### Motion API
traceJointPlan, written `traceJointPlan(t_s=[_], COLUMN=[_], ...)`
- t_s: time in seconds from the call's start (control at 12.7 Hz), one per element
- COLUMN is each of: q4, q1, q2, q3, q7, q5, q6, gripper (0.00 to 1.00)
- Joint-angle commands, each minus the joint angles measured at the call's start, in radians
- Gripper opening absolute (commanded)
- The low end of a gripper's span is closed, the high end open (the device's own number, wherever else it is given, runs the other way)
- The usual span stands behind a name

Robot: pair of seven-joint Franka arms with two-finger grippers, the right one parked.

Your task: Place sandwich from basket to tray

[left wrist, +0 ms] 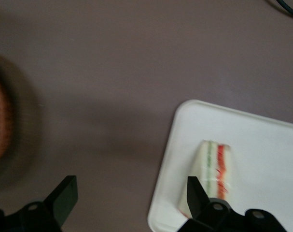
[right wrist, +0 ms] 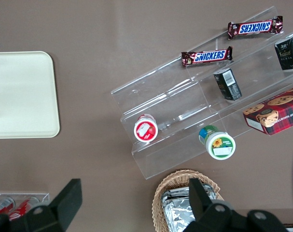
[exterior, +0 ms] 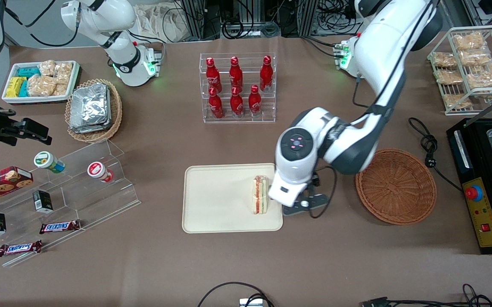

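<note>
The sandwich (exterior: pixel 260 194) stands on the tray (exterior: pixel 211 204), at its edge nearest the basket (exterior: pixel 395 186). The gripper (left wrist: pixel 132 198) hovers just beside it over the tray's rim, fingers (left wrist: pixel 64 193) spread apart, holding nothing.

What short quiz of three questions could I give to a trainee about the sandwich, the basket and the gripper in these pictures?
1. True or false: the sandwich lies on the tray.
2. The basket holds: A) the sandwich, B) foil packets, C) nothing visible.
3. Fill in: the gripper, beside the tray's edge toward the basket, has its fingers ____.

Key: 1 true; 2 C; 3 open, holding nothing.
</note>
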Motion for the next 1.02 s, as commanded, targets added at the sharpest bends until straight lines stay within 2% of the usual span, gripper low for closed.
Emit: traceJointPlan(t_s=[0.0,0.24,0.63,0.79,0.87,0.94], q4=[-0.05,-0.124,-0.127,-0.13,-0.154,-0.176], q1=[0.089,0.174,0.304,0.358,0.373,0.373], q2=[-0.108,-0.202,-0.314,-0.346,-0.381,-0.418], q3=[-0.005,-0.01,-0.008,-0.007,-0.001,0.045], q7=[0.005,0.027,0.251,0.348,0.401,0.45], q5=[-0.003,-0.006,-0.156,-0.191,-0.211,-0.24], q6=[-0.076,-0.098,-0.196,-0.237,-0.243,-0.243], gripper=[1.0,1.0,1.0,1.0,1.0,1.0])
